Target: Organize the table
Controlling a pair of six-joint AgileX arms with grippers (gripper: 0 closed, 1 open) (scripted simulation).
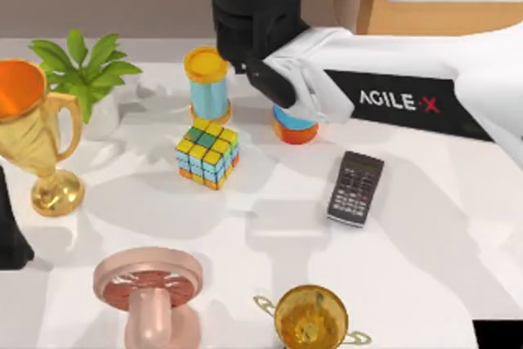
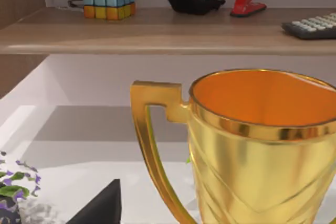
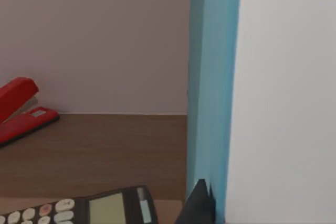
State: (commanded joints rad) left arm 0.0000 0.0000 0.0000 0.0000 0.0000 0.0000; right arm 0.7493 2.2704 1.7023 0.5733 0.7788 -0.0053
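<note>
currently listed: surface (image 1: 425,267), white, rigid, smooth and likely slippery, too large to grasp; spreads all round rubik's cube (image 1: 207,153). right gripper (image 1: 274,79) just beyond cube, fingers' state cannot be told

Red stapler (image 3: 21,109) on brown wooden shelf (image 3: 105,150), against pale back wall (image 3: 94,35). Dark calculator (image 3: 89,209) with grey display and light keys lies on shelf, nearer camera. Tall light-blue upright surface (image 3: 212,87) close to lens, white surface (image 3: 286,98) beside it. Dark finger tip (image 3: 198,205) touching blue surface's base.
</note>
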